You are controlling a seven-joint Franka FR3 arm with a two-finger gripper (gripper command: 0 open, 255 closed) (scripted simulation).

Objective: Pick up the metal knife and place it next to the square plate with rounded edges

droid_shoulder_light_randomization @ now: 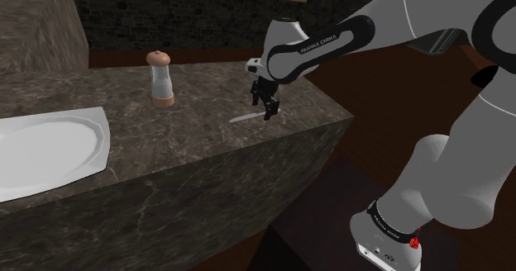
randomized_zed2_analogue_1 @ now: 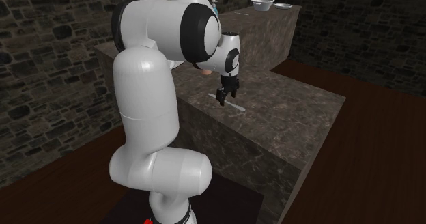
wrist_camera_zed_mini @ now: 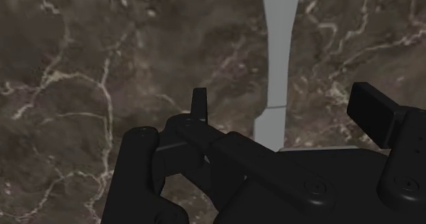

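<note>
The grey knife [wrist_camera_zed_mini: 278,59] lies flat on the dark marble tabletop [droid_shoulder_light_randomization: 190,154], near its far corner at the shoulder view's right. The end effector [wrist_camera_zed_mini: 285,106] hangs just above it, fingers spread wide to either side of the knife and gripping nothing. A tan-capped shaker [droid_shoulder_light_randomization: 160,78] stands upright nearby. The white square plate [droid_shoulder_light_randomization: 99,137] lies well apart at the tabletop's left end, with nothing on it.

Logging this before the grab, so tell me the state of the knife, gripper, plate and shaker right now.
knife: lying flat on the counter, not held.
gripper: open, astride the knife, not touching it.
plate: flat on the counter, empty.
shaker: upright.
</note>
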